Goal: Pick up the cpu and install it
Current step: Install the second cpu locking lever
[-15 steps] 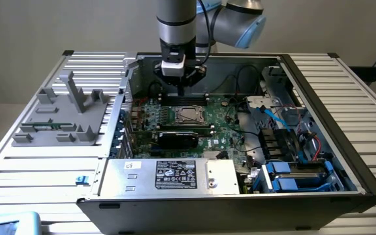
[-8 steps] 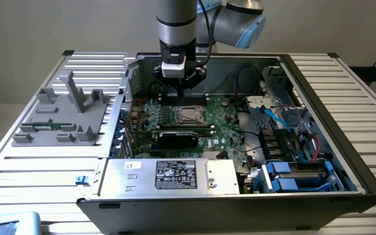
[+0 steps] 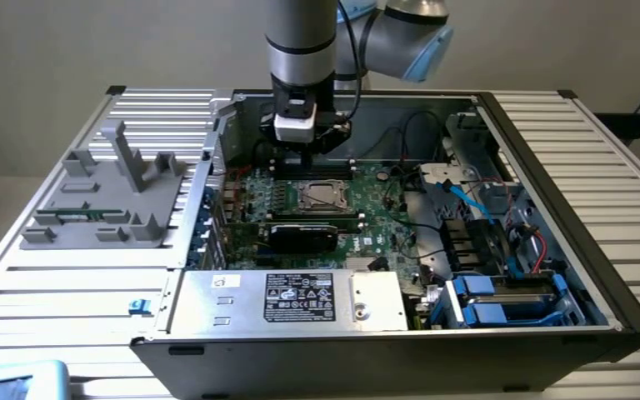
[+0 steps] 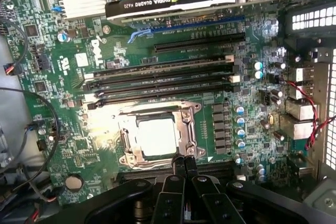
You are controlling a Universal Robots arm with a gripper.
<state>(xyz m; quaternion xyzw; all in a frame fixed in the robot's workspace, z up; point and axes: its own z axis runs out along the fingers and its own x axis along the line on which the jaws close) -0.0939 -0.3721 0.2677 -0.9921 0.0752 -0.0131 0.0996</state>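
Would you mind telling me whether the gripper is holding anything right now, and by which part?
Nothing is held. The gripper is shut with nothing between its fingers, above the motherboard; the cpu sits in its socket.

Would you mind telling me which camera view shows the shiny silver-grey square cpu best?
The wrist view: the shiny silver-grey square cpu lies large and unobstructed inside the metal-framed socket. The exterior view shows it too, but only as a small pale square on the green motherboard.

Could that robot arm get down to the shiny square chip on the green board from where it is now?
Probably yes. The tool, shut, hangs just above the open computer case, close beside the cpu lying in its socket. The socket frame lies flat around the chip and nothing covers its top; the black graphics card sits clear, beyond the memory slots.
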